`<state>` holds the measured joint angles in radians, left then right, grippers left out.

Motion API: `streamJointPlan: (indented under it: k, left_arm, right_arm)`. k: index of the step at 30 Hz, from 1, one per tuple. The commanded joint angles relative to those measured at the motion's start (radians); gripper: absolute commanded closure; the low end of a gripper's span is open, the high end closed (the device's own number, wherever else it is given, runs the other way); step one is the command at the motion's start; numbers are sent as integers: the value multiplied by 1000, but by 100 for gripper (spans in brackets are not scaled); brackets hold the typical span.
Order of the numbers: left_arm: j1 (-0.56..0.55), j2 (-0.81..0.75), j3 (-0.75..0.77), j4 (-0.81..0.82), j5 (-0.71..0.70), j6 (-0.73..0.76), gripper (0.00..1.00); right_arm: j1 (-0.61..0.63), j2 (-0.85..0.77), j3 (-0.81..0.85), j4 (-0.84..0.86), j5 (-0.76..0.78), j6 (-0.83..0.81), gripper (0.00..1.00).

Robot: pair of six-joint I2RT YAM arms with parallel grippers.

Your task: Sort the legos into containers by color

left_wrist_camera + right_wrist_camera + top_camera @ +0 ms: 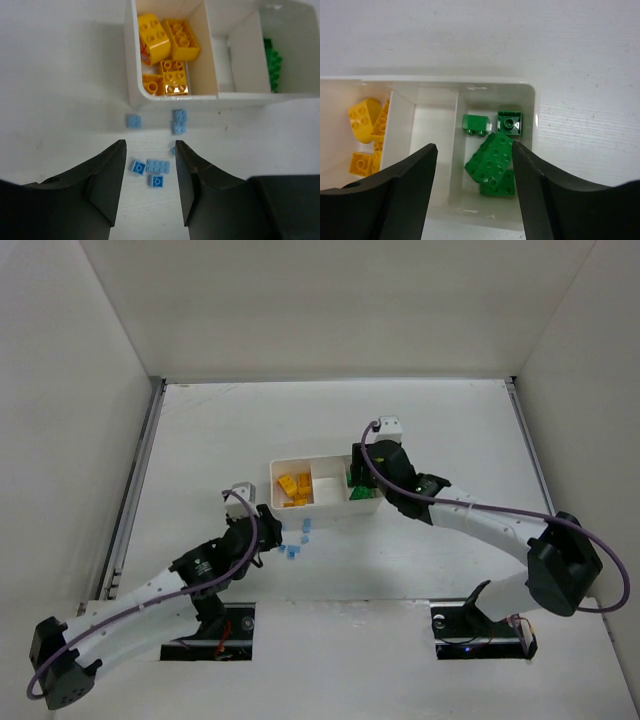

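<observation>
From above, the left hand (273, 532) is low over the surface (200, 440) just off the near left corner of the white tray (322, 511), and the blue legos (300, 537) lie scattered right beside it, outside the tray; the right hand (358, 480) is over the tray's right compartment, where the green legos (357, 492) lie, while the yellow legos (294, 488) fill the left compartment. In the left wrist view, the left hand (150, 145) has its two dark fingers (112, 170) parted with nothing clamped. Three blue legos (158, 166), small flat light-blue studded pieces, lie on the surface between those fingers, apart from them as far as can be seen; another peeps out at the right finger's inner edge, and three more lie nearer the tray's front wall (165, 100). Behind that wall the glossy yellow legos (175, 40) are piled in one compartment, and the green legos (272, 60) show at the far right. In the right wrist view, the right hand (474, 145) is spread wide and grips nothing. It hangs above the tray's end compartment (530, 95), with the green legos (490, 160) below and between the fingers: one large tilted brick leaning on another, plus two small ones behind. The yellow legos (362, 115) sit two compartments to the left
</observation>
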<state>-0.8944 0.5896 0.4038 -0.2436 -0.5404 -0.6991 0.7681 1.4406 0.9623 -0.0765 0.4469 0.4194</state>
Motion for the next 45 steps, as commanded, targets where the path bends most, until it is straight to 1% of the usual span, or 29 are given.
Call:
streamJointPlan:
  k: [1,3,7,10,13,16,19,25,34,35,38,40,45]
  left_arm:
    - [-56,77,-10,-40,-59,-85,60]
    - [-88,137,-10,-40,-78,-114,61]
    - [-134,252,0,-31,-85,-132,61]
    - [-145,341,4,-25,-93,-142,61]
    - [-146,406,9,-2,-87,-143,65]
    - [-146,437,-5,38,-86,-145,69]
    - [-136,443,-13,72,-76,-142,71]
    - [-114,467,-30,132,-35,-123,71]
    - [-80,521,-45,148,-18,-122,72]
    - [-80,527,-43,153,-18,-120,73]
    - [-83,536,-37,155,-18,-114,82]
    - [-85,514,-34,142,-18,-114,87]
    - [-79,327,-22,67,-16,-108,89]
  right_arm:
    - [42,-75,6,75,26,-27,32]
    - [70,-114,-28,77,45,-22,33]
    - [153,-204,-98,93,55,-8,47]
    - [228,-244,-163,119,56,39,54]
    - [277,-261,-223,141,69,111,60]
    - [299,-261,-278,165,64,162,63]
    - [328,-249,-309,162,53,215,63]
    - [369,-206,-333,181,50,275,62]
    - [400,-137,-303,204,42,291,59]
    - [402,-126,-300,210,38,291,59]
    - [402,-88,-290,233,21,292,57]
    - [402,-54,-280,253,-2,292,55]
    - [418,59,-225,276,-47,280,51]
